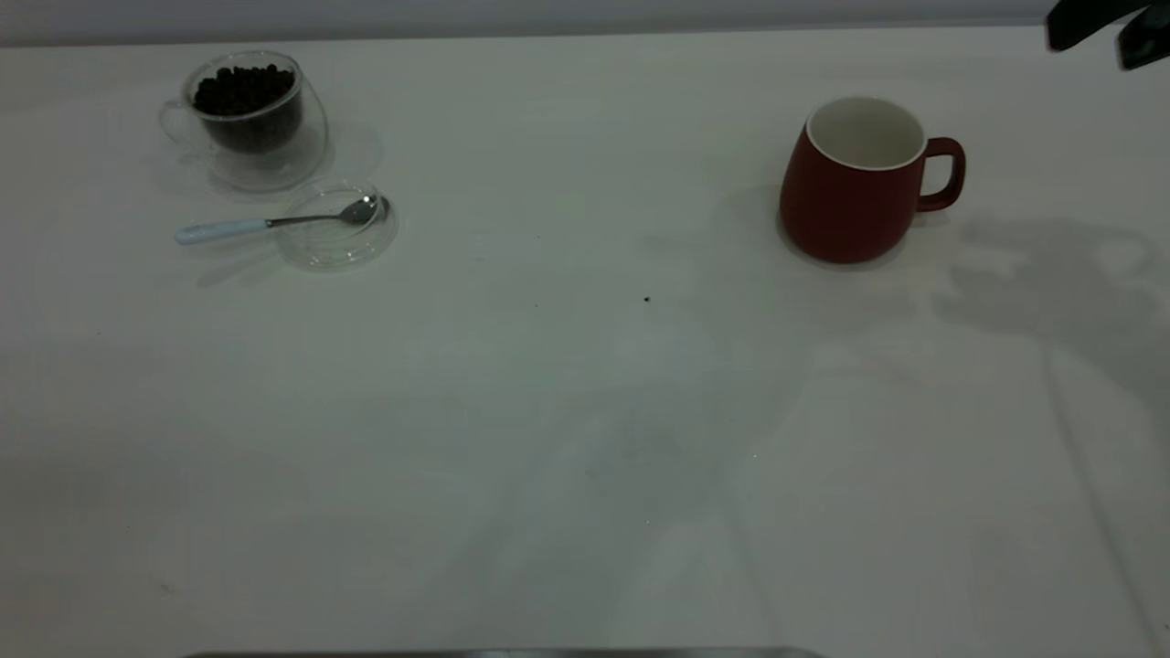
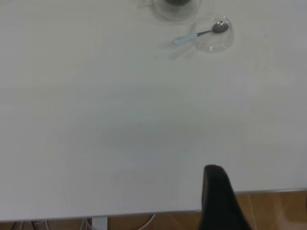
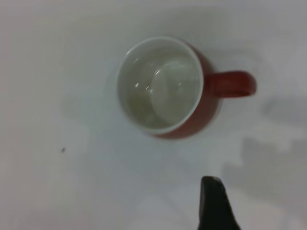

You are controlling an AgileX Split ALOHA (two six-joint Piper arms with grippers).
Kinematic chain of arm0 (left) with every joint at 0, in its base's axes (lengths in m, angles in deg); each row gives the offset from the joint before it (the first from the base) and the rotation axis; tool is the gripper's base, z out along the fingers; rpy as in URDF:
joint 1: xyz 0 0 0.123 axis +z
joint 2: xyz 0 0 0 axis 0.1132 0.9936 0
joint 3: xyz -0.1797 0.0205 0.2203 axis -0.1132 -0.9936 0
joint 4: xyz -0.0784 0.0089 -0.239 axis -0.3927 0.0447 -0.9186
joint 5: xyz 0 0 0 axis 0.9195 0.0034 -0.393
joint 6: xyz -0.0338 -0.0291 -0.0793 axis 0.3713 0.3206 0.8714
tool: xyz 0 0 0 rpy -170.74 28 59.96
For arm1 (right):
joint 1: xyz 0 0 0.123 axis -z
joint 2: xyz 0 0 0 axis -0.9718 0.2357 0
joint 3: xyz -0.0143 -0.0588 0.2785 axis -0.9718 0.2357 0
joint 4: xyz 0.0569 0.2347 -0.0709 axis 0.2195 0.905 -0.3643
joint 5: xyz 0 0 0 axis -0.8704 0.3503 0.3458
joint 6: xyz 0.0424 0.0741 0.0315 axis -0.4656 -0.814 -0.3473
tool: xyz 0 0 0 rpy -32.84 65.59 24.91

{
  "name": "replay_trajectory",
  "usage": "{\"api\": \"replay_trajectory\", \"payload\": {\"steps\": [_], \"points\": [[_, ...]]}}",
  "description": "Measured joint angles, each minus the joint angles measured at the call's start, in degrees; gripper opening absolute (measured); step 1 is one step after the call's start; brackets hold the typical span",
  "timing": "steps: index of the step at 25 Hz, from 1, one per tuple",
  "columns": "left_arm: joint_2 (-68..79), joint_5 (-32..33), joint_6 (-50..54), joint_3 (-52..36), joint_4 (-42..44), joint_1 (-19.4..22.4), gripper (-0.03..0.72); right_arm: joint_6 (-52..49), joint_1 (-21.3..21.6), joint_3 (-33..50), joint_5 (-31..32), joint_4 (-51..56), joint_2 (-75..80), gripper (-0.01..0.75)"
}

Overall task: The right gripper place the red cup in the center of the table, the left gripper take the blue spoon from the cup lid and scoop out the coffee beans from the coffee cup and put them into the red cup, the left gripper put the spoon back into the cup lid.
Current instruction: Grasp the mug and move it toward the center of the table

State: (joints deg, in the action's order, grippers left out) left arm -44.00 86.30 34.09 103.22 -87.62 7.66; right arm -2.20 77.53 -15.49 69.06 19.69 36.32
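The red cup (image 1: 855, 187) stands upright on the right side of the table (image 1: 585, 411), white inside and holding nothing, its handle turned away from the centre. In the right wrist view the red cup (image 3: 165, 86) lies straight below. My right gripper (image 1: 1120, 37) hangs at the far right corner, its two dark fingers apart, holding nothing. One of its fingers (image 3: 213, 201) shows beside the cup. At the far left the coffee cup (image 1: 251, 114) holds coffee beans (image 1: 242, 87). The blue spoon (image 1: 265, 222) rests with its bowl in the cup lid (image 1: 336, 227). My left gripper (image 2: 216, 196) hovers over the table's edge, far from the spoon (image 2: 199, 34).
A small dark speck (image 1: 646, 299) lies near the middle of the table. The right arm throws a broad shadow (image 1: 1051, 274) on the table beside the red cup. Past the table edge, the left wrist view shows a brown floor (image 2: 278, 211).
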Motion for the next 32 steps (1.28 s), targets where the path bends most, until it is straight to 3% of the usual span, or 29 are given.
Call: {"api": "replay_trajectory", "payload": {"steps": [6, 20, 32], "points": [[0.0, 0.0, -0.1, 0.0, 0.0, 0.0, 0.487, -0.8, 0.1, -8.2, -1.0, 0.3, 11.1, 0.494], [0.0, 0.0, -0.1, 0.0, 0.0, 0.0, 0.487, -0.3, 1.0, -22.2, 7.6, 1.5, 29.1, 0.494], [0.0, 0.0, -0.1, 0.0, 0.0, 0.0, 0.487, 2.0, -7.1, -25.2, 7.5, 2.2, 30.7, 0.494]]}}
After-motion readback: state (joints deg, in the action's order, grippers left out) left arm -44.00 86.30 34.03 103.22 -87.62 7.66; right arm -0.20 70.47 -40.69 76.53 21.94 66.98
